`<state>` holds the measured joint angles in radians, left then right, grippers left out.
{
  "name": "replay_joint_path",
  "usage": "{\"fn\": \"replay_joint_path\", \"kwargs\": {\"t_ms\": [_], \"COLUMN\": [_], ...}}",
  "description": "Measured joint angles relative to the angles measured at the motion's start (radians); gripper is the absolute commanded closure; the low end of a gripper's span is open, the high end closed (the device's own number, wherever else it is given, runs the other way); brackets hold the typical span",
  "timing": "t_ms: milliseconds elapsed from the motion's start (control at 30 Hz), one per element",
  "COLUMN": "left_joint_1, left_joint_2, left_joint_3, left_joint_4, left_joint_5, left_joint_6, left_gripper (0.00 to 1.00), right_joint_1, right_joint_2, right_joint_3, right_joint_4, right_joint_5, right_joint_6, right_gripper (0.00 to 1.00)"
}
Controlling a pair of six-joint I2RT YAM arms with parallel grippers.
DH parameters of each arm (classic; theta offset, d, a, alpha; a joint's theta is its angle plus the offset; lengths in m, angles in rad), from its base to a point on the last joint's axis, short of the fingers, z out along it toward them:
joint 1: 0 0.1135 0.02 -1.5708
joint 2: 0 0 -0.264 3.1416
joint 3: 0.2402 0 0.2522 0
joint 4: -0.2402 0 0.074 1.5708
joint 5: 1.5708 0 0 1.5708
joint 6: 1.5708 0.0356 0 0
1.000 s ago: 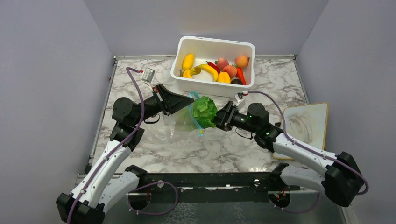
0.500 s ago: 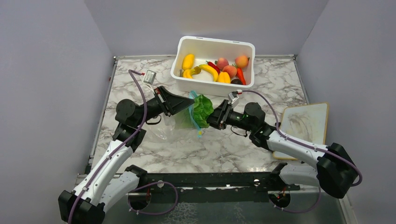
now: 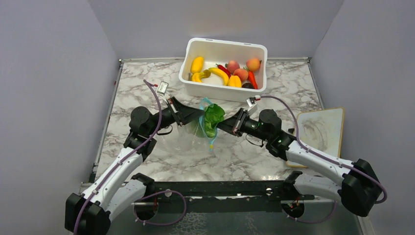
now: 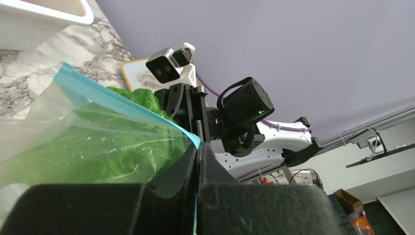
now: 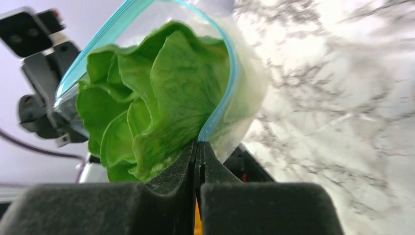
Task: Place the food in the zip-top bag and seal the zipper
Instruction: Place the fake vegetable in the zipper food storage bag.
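Note:
The clear zip-top bag [image 3: 188, 134] hangs at mid-table with its mouth facing right. My left gripper [image 3: 199, 113] is shut on its light-blue zipper [image 3: 204, 102], and the strip runs between the jaws in the left wrist view [image 4: 197, 147]. The green lettuce [image 3: 213, 117] sits in the bag's mouth, mostly inside the zipper rim [image 5: 230, 73]. My right gripper [image 3: 220, 125] is shut on the lettuce's [image 5: 147, 107] lower edge, right at the rim [image 5: 198, 144]. Peaches [image 3: 240, 73] and a yellow oval fruit [image 3: 196, 63] lie in the tub.
The white tub [image 3: 222, 91] with several more toy foods stands just behind the bag. A white board [image 3: 320, 129] lies at the right edge of the table. Walls close in on three sides.
My right gripper has closed on the lettuce at the bag's mouth. My left gripper has moved down with the zipper, so the rim now wraps round the lettuce.

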<state>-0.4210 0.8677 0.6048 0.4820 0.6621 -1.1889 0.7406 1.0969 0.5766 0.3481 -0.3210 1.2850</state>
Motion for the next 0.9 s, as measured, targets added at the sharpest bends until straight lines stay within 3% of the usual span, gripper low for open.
{"fn": "replay_joint_path", "kwargs": {"t_ms": [300,633,733,900], "left_joint_1": [0.000,0.000,0.000,-0.002], "left_joint_2": [0.018,0.118,0.179,0.254], "left_joint_3": [-0.035,-0.032,0.038,0.319], "left_joint_4": [-0.001,-0.050,-0.144,-0.441], "left_joint_5": [-0.005,-0.009,-0.010,-0.094], "left_joint_6": [0.059,0.158,0.227,0.414], "left_gripper": [1.00,1.00,1.00,1.00], "right_joint_1": [0.000,0.000,0.000,0.000], "right_joint_2": [-0.154,-0.217,-0.178,-0.115], "right_joint_3": [0.090,0.217,0.218,0.261], "right_joint_4": [-0.357,-0.473,-0.475,-0.492], "right_joint_5": [0.293,0.422,0.431,0.417], "right_joint_6": [-0.227,-0.420,-0.462,-0.524], "right_gripper": [0.99,0.99,0.99,0.99]}}
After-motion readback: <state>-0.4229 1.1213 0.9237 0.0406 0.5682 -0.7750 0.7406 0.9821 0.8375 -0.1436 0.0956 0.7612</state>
